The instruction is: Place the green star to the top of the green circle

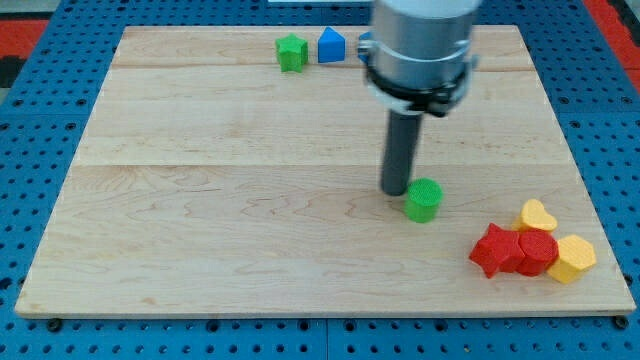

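Note:
The green star (291,52) lies near the view's top edge of the wooden board (200,200), left of centre. The green circle (423,200), a short cylinder, stands right of centre, lower down. My tip (395,190) rests on the board just left of the green circle, touching or nearly touching its upper left side. The star is far from the tip, up and to the left.
A blue house-shaped block (331,45) sits right beside the green star. At the lower right lie a red star (495,250), a red cylinder (537,252), a yellow heart (537,215) and a yellow hexagon (572,259), bunched together.

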